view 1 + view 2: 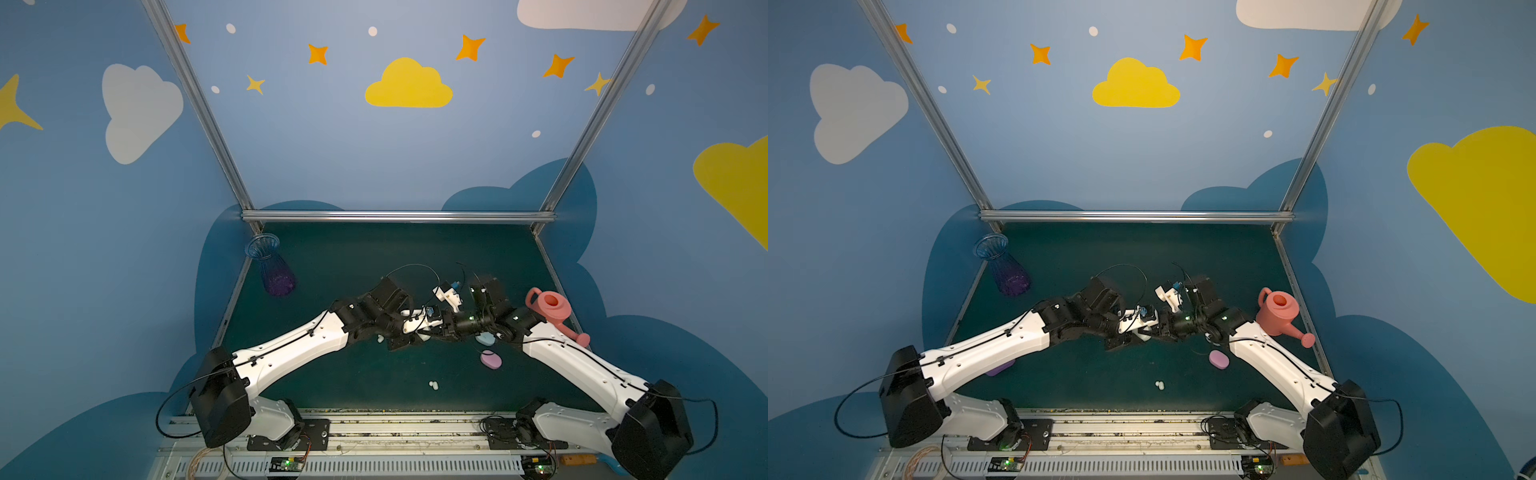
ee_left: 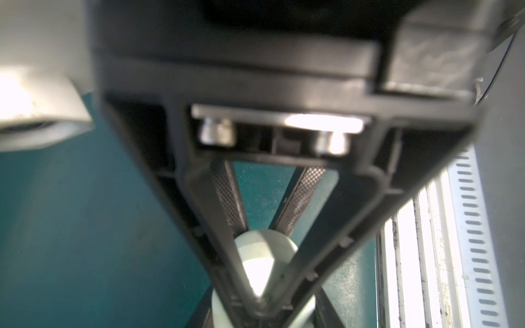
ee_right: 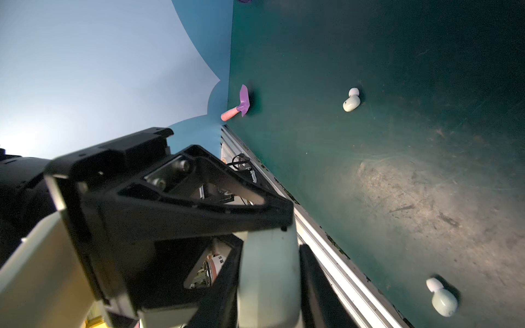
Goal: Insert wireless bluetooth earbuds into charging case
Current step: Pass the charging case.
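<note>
Left fingers point(image 2: 227, 198) clench a pale mint charging case point(image 2: 264, 255).
Right fingers point(image 3: 318, 289) flank it, grip impossible to tell; two earbuds point(image 3: 351, 100) lie on the green desk point(image 3: 397, 170).

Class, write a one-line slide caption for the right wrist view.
Two earbuds lie apart on the green mat; a pale case looms close, a toy shovel beyond.

Two earbuds are counted in a top view: an earbud point(image 1: 433, 385) at lower centre and an earbud point(image 1: 380, 338) higher, just left of it. Three cases are counted: a blue case point(image 1: 484, 340), a lilac case point(image 1: 491, 360) and a pale case point(image 3: 270, 272). One vase point(image 1: 270, 266), one watering can point(image 1: 550, 311) and one toy shovel point(image 3: 240, 105) are counted.
</note>
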